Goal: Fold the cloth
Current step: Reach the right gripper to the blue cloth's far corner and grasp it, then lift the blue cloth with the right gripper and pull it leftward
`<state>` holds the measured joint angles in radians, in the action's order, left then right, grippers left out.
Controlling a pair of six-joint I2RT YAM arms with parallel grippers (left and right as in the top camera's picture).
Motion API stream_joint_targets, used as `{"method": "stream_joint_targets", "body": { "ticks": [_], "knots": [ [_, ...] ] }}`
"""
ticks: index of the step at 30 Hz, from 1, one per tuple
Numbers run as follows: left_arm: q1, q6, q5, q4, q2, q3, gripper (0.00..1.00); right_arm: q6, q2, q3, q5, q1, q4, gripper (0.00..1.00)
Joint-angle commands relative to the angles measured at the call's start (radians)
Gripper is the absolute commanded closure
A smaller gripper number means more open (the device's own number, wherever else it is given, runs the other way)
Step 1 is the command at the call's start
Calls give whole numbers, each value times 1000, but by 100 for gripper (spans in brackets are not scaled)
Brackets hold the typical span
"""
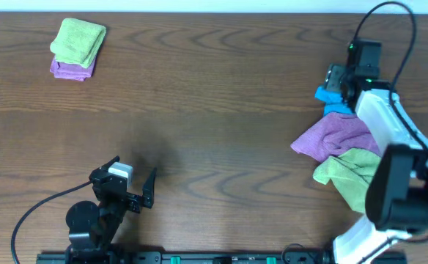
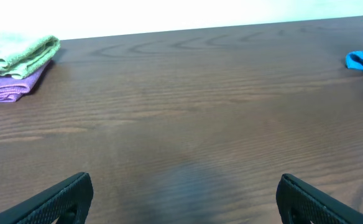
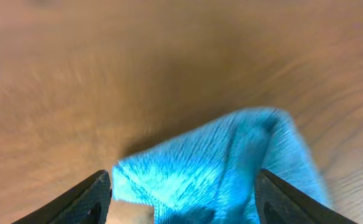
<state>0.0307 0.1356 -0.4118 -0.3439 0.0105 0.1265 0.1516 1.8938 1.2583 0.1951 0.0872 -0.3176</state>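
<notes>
**Blue cloth bunched at the table's right side**

The cloth [image 3: 219,165] sits crumpled below the spread, unclenched jaws of the right gripper [image 3: 183,176], just beside a loose purple cloth [image 1: 335,136]. The left gripper [image 2: 184,178], jaws wide, holds nothing, well apart.

Light: bright, even, diffuse.
Shadow: faint, soft, beside the left hand [image 1: 135,167].
Blur: right wrist view smeared; cloth [image 3: 231,168] and bench [image 3: 107,74] soft.

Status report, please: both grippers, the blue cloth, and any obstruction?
Left gripper open, holding nothing. Right gripper open, fingers above bunched blue cloth, not yet folded. Purple cloth and lime-green cloth heaped right beside it.
</notes>
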Motion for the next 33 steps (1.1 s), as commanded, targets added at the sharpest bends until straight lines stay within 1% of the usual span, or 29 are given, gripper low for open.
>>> {"method": "stream_joint_targets", "body": {
  "ticks": [1,4,8,11,14,15,18,19,21,27,31,33],
  "knots": [
    [-3,14,-3,-14,-6,-18,4,4,51,3,-19,6,-4,25],
    [-3,14,-3,-14,-6,-18,5,3,84,3,-19,6,-4,24],
    [-3,15,-3,-14,-6,-18,4,3,110,3,-19,6,0,26],
    [-3,14,-3,-14,-6,-18,5,3,122,3,-19,7,6,39],
    [-3,15,-3,-14,-6,-18,5,4,145,3,-19,13,6,43],
    [-3,14,-3,-14,-6,-18,5,4,153,3,-20,13,5,46],
    [-3,14,-3,-14,-6,-18,5,4,168,3,-20,14,-1,58],
    [-3,15,-3,-14,-6,-18,5,4,170,3,-20,14,0,69],
    [-3,14,-3,-14,-6,-18,5,4,170,3,-21,14,8,98],
    [-3,14,-3,-14,-6,-18,5,4,134,6,-87,6,11,99],
    [-3,15,-3,-14,-6,-18,5,4,55,37,-169,-24,16,99],
    [-3,15,-3,-14,-6,-18,5,4,3,68,-177,-49,15,99]
  ]
}}
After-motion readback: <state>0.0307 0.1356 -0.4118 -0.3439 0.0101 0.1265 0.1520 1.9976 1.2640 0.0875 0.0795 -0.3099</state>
